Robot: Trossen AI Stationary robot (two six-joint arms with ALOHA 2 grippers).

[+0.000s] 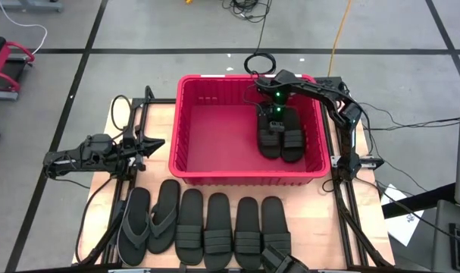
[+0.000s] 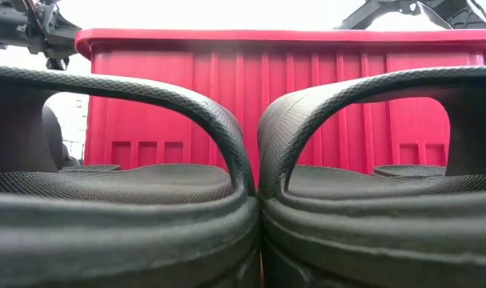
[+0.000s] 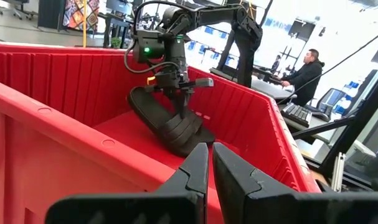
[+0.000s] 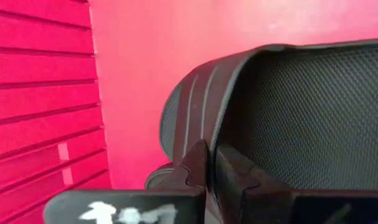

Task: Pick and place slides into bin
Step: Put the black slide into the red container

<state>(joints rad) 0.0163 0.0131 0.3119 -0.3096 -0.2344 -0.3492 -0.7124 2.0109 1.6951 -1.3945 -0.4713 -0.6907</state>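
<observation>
Inside the ribbed red bin (image 1: 186,121), right tool (image 1: 274,114) pinches a black ribbed-strap slide (image 3: 167,121).

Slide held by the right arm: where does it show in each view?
High: the held slide sits in the bin's right half, under the right end effector.
Low: not in it; the bin wall hides the inside.
Left wrist: tilted slide mid-picture, one end lifted, inside the bin.
Right wrist: fills the right side, strap pinched.
Shared landmark: the red bin.

glossy ribbed plastic bin (image 1: 186,129), matt textured rubber slides (image 1: 217,220)
</observation>
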